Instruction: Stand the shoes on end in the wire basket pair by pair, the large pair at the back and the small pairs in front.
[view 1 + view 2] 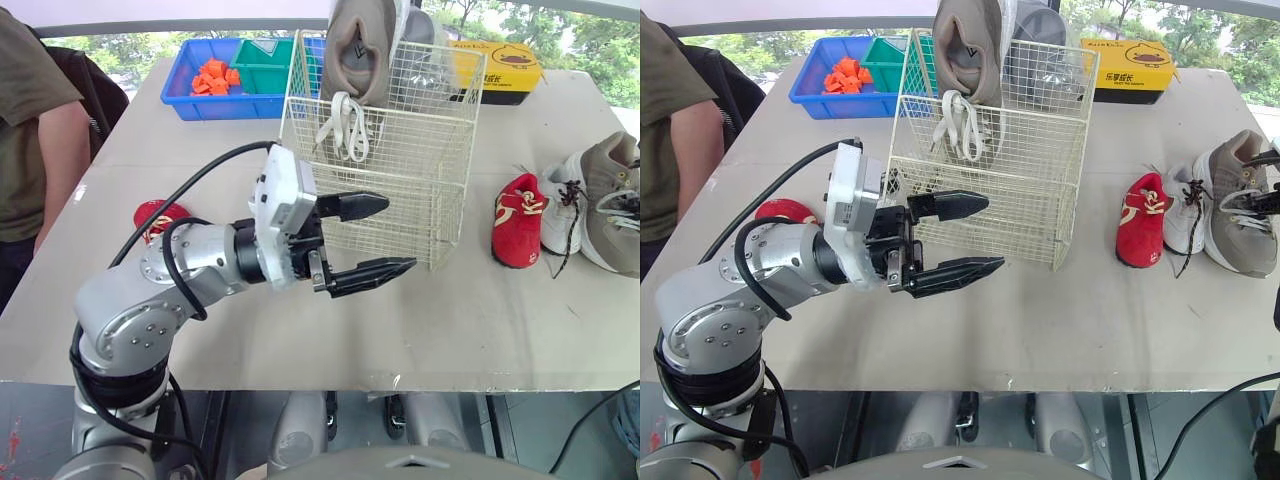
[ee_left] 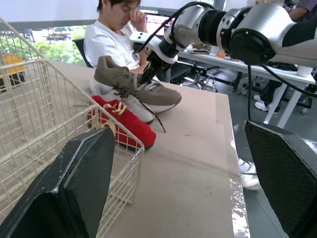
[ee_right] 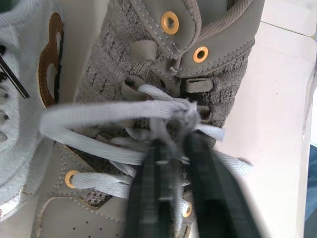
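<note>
The bench (image 1: 450,320) carries everything. Near its middle stands the wire basket (image 1: 440,215), tall at the back and stepped lower in front. One grey shoe (image 1: 358,50) stands on end in the back part, its opening facing out and its white laces (image 1: 345,125) hanging down inside the wire. A darker shape sits beside it, but I cannot tell what it is. The low front part holds nothing.

Behind the basket, to the left, a blue bin (image 1: 200,105) holds orange pieces (image 1: 215,77), with a green bin (image 1: 265,65) touching it. To the right lies a yellow box (image 1: 500,70).

Right of the basket three shoes lie side by side on the bench – a loose grey shoe (image 1: 610,200) outermost, then a white shoe (image 1: 560,205), then a red shoe (image 1: 518,220) nearest the basket. A second red shoe (image 1: 155,215) lies well apart on the left, partly behind the left arm. A person (image 1: 30,130) stands at the bench's left edge.

The left hand (image 1: 400,234) hangs just in front of the basket, fingers spread wide and pointing right, holding nothing. The right hand (image 3: 174,148) is down on the loose grey shoe – fingers narrow, pinched on its knotted laces.
</note>
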Available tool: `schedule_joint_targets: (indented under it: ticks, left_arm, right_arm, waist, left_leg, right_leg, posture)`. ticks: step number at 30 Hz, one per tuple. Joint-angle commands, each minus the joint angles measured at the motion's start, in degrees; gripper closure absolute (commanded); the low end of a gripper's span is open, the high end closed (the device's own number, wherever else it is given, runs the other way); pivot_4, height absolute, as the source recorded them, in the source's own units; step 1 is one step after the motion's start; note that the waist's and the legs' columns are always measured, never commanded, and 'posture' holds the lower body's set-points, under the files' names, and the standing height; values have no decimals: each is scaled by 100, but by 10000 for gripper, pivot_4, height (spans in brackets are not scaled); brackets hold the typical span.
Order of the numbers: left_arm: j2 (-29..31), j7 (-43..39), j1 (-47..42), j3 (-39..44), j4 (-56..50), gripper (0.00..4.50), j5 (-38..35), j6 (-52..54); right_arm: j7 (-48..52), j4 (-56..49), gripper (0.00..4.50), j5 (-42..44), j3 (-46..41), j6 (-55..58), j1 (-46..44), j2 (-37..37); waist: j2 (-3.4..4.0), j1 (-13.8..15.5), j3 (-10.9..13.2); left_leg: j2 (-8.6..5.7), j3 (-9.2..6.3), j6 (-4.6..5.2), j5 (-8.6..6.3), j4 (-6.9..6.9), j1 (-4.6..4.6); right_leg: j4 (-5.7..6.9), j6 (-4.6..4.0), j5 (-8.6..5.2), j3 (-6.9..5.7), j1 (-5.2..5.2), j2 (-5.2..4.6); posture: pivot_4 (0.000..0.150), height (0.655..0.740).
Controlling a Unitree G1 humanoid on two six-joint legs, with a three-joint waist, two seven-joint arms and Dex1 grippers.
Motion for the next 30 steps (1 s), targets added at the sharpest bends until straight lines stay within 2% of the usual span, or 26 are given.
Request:
schedule_joint_targets:
  ticks: [1,5,10,14,17,20,24,27,28,30]
  left_arm:
    - [43,59,-93,-6,-110,0,-128,-100]
    - [19,112,-159,-76,-69,0,-111,-123]
    - [-24,160,-276,-158,-11,0,-89,-150]
    - [-79,164,-405,-251,90,0,-73,-171]
    - [-141,124,-497,-344,174,0,-35,-185]
    - [-182,49,-558,-416,265,0,3,-214]
    - [-178,-39,-572,-430,359,0,26,-267]
    - [-171,-95,-542,-402,389,0,-38,-281]
    - [-161,-127,-521,-390,390,0,-59,-287]
    - [-124,-295,-476,-399,411,0,-76,-318]
  right_arm:
    - [18,-15,44148,-39,-150,-68,-66,-207]
    - [15,-56,44148,32,-311,-133,-32,-276]
    - [307,-255,44148,526,-898,29,-130,-432]
    - [1090,-799,44148,549,-805,474,66,-548]
    - [1135,-1240,44148,491,-745,463,508,-589]
    - [823,-1329,35579,608,-982,443,807,-610]
    - [429,-1448,16490,711,-1192,238,1016,-701]
    - [608,-1532,2131,810,-1261,248,1015,-808]
    - [648,-1560,622,799,-1234,182,1035,-835]
    - [874,-1432,622,892,-1289,173,929,-907]
  waist:
    - [0,0,0]
    - [0,1,0]
    - [0,6,0]
    - [3,1,1]
    - [2,6,1]
    - [4,20,1]
    - [5,14,1]
    - [13,4,4]
    - [13,4,4]
    - [14,2,4]
  left_leg:
    - [0,0,0,0,0,0]
    - [0,0,0,0,0,0]
    - [-1,0,0,0,0,-2]
    - [0,1,1,-1,0,0]
    - [2,-4,20,-12,0,1]
    - [0,-3,17,-10,0,0]
    - [-1,2,0,0,0,-1]
    - [-1,2,0,0,0,1]
    - [0,1,0,0,0,1]
    - [1,0,0,0,0,2]
  right_leg:
    - [0,0,0,0,0,0]
    - [-1,0,0,0,0,1]
    - [-2,0,0,0,0,0]
    - [-1,0,0,1,0,0]
    - [-1,0,0,-3,2,2]
    - [-1,1,0,-4,3,1]
    - [-2,2,0,0,2,1]
    - [-1,1,0,1,1,2]
    - [-1,2,-1,0,1,4]
    - [-1,2,-1,0,1,6]
  posture:
    - [1500,7400]
    - [1500,7400]
    - [1500,7400]
    - [1500,7400]
    - [1500,7400]
    - [1500,7400]
    - [1500,7400]
    - [1500,7400]
    - [1500,7400]
    - [1500,7400]
